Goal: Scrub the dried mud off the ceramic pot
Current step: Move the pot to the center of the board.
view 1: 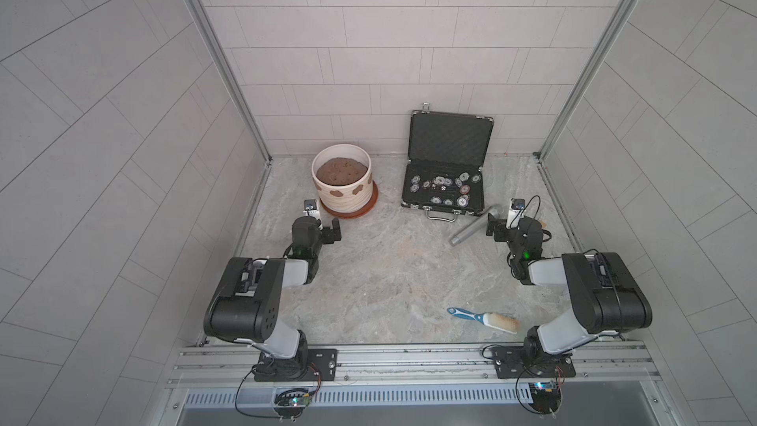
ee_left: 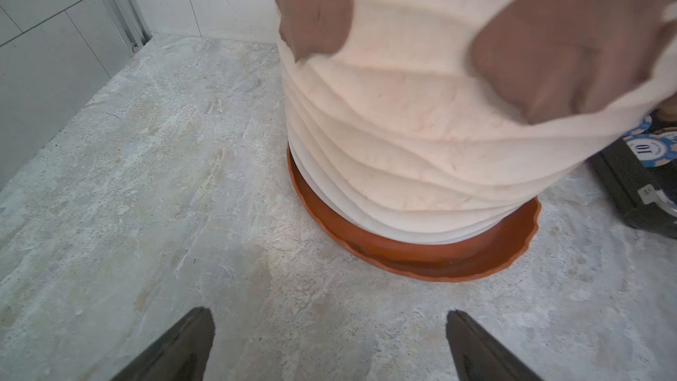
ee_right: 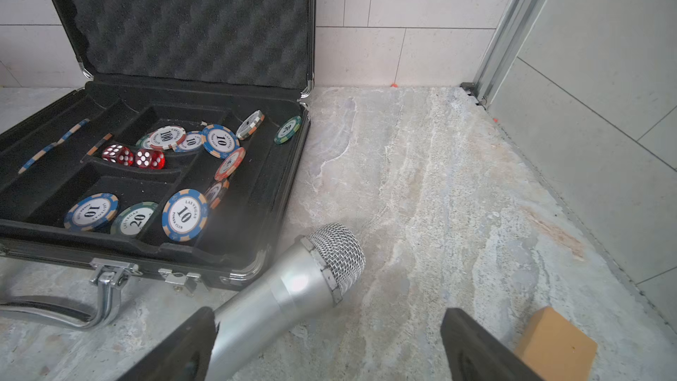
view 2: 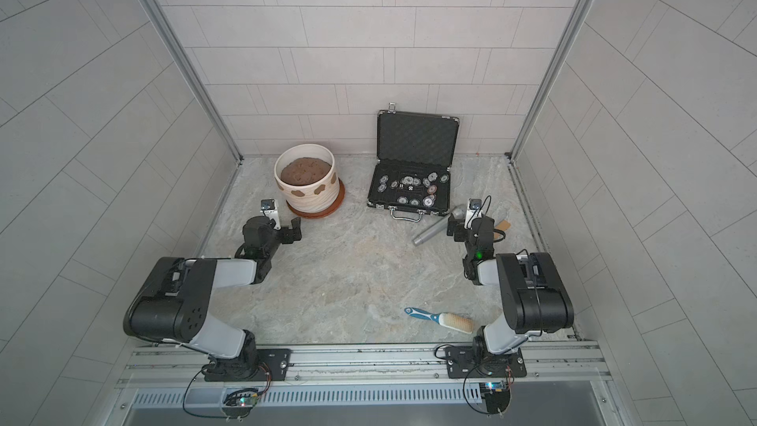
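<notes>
Ceramic pot [view 1: 345, 202] is found upright on the saucer [view 1: 348, 215], at the table's far left near the back wall. Its axis is vertical and its mouth is turned upward. 2 dried mud [ee_left: 557, 49] patches are seen on the wall facing the left gripper [ee_left: 329, 318], whose jaws are spread apart and empty. The right gripper [ee_right: 328, 315] jaws are likewise spread, beside the microphone [ee_right: 293, 280].

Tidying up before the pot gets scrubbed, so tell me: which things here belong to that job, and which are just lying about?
For the job:
- ceramic pot
- dried mud patches on its wall
- blue-handled scrub brush, likely the tool

Just lying about:
- open black chip case
- silver microphone
- tan block
</notes>
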